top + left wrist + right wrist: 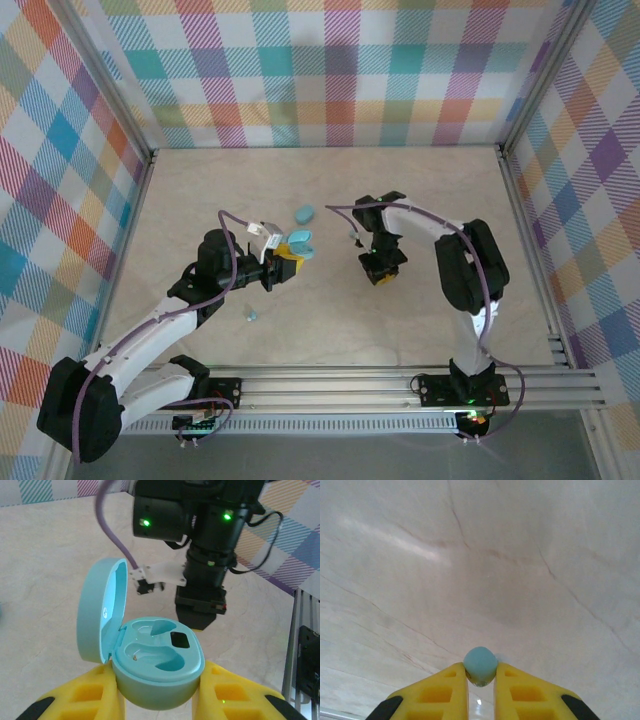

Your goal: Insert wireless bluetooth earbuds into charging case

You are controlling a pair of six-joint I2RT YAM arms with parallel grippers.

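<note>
Overhead first: the left gripper sits just at 9 o'clock of the picture's centre, its yellow fingers shut around the charging case, which stands open at their tips. A separate light-blue oval piece lies on the tabletop just at 12 o'clock of the case, apart from it. A loose earbud rests on the tabletop at 7 o'clock of the left gripper, near that arm. The right gripper points down at 3 o'clock of the case, well apart from it; from this height I cannot tell what its fingers hold.

Next, the left wrist view: the left gripper clamps the lower shell of the charging case from both sides, one yellow finger at 8 o'clock and the other at 4 o'clock. The lid is hinged up at 10 o'clock, and both moulded wells in the base are bare. The right gripper hangs at 12 o'clock beyond the case, not touching it.

Lastly, the right wrist view: the right gripper is closed almost fully, pinching an earbud between its yellow fingertips at 6 o'clock, above the pale veined tabletop.
</note>
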